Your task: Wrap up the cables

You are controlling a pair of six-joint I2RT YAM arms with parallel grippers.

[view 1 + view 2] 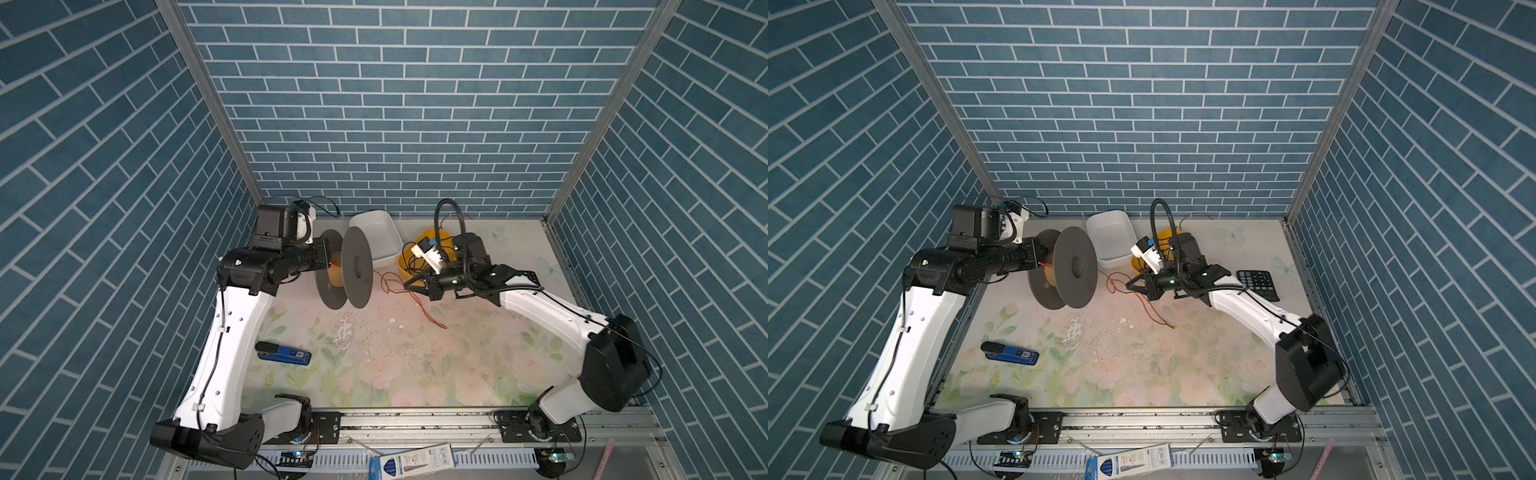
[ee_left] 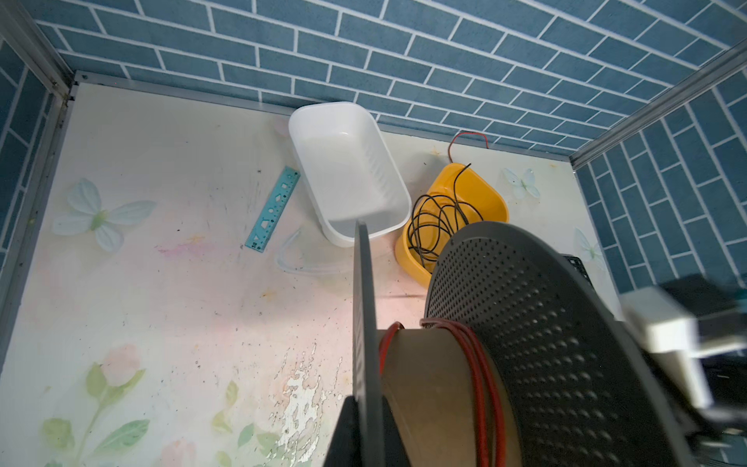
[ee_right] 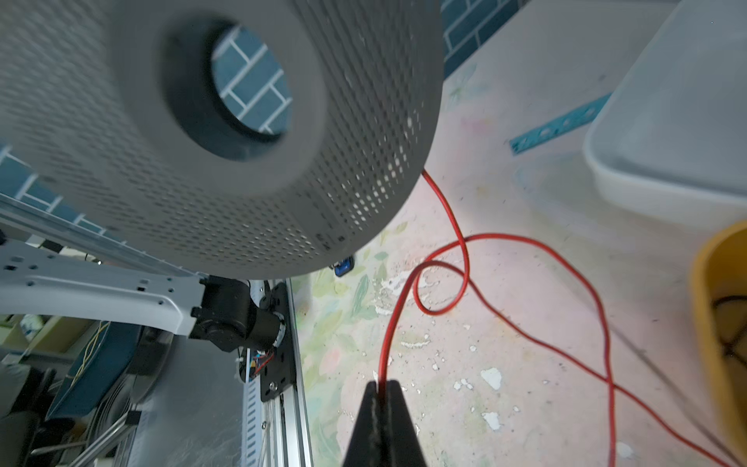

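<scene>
The right end effector (image 3: 382,390) is pinched fully shut on the wire (image 3: 497,236), and the thin strand comes straight out from between its two dark fingertips. In both top views it sits close above the tabletop (image 1: 374,361), just in front of a yellow bowl (image 2: 481,194) and a little to the right of the spool (image 1: 357,272). The left end effector (image 2: 370,432) is closed narrow on one flange of the spool. One dark finger shows against the flange's outer face, and the other is mostly hidden on the inner side. It holds the spool clear of the tabletop, with the axle roughly level and the grey discs standing on edge. The wire looks orange in the top views and red in the wrist views. A few turns lie around the spool's brown cardboard core (image 2: 432,384), bunched against the perforated flange. From under that flange's rim a single strand drops toward the tabletop. It crosses itself in a couple of loose loops between the spool and the right end effector, and one strand rises into the closed fingertips. Past the loops the rest trails slack across the floral tabletop, toward the front and right, and doubles back there in a bend. The stretch between spool and fingertips is slack, not taut.
</scene>
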